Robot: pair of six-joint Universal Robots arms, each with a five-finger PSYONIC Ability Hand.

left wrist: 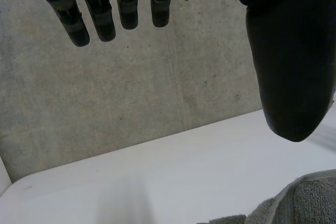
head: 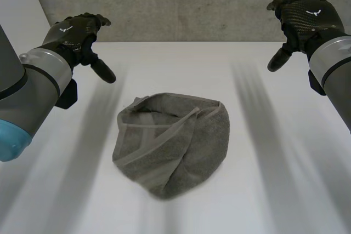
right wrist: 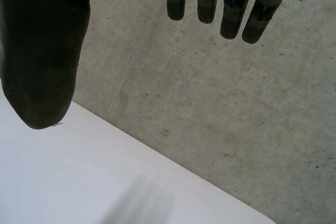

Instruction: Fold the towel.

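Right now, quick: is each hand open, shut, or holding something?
Left hand: open, holding nothing.
Right hand: open, holding nothing.

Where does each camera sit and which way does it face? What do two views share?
Head view: behind the arms, looking down at the table and crumpled towel; both arms show, with left hand and right hand open.
Left wrist view: on the left wrist, facing the concrete wall beyond the table; its own fingers and thumb show.
Right wrist view: on the right wrist, facing that wall; its own fingers and thumb show.
Shared: head and left wrist views both show the towel.
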